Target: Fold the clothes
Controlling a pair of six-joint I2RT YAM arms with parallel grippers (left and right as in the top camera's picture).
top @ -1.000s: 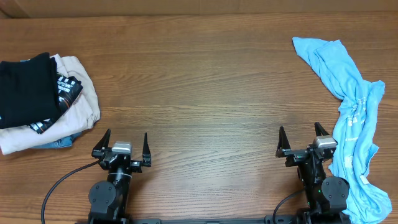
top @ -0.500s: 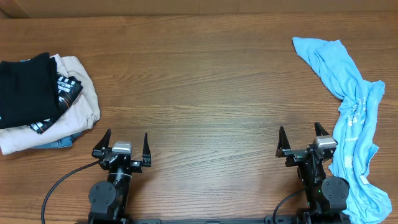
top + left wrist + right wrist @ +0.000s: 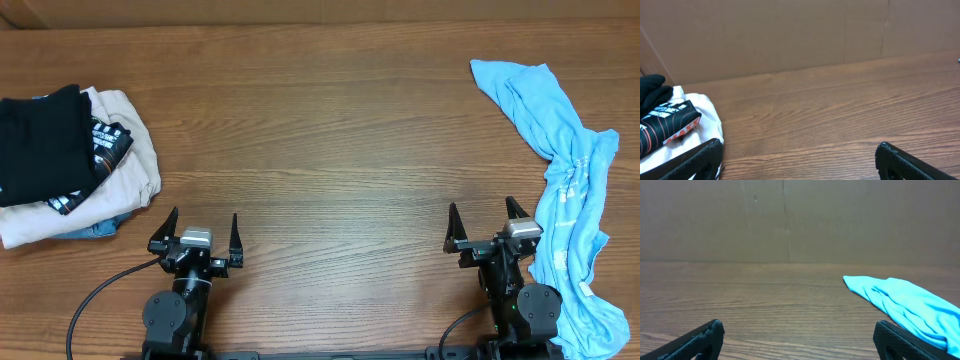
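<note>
The crumpled light blue cotton shirt [image 3: 570, 190] is lying unfolded in a long strip down the right edge of the brown wood-grain counter [image 3: 330, 130]. It starts near the far right corner and trails off toward the near right corner.

Over at the left edge, roughly halfway along, sits a stack of folded stuff. There's a black fabric garment [image 3: 40, 140] on top and a black piece with white and orange print [image 3: 108, 142] tucked against its right side. A beige fabric garment [image 3: 135, 170] lies under both, and a bit of blue denim-looking cloth [image 3: 100, 229] pokes out at the bottom.

The right hand [image 3: 481, 205] is parked at the near edge, just beside the lower part of the blue shirt. Its two black fingers are spread wide and point at the far edge, with nothing between them. I can't tell if the arm actually brushes the cloth.

The left hand [image 3: 203, 215] is also at the near edge, near the clothes stack but apart from it. It's in the same pose, fingers wide apart and gripping nothing.

A thin black cable [image 3: 95, 295] loops off the left arm's base. A plain brown cardboard wall [image 3: 790, 35] runs along the far edge.
</note>
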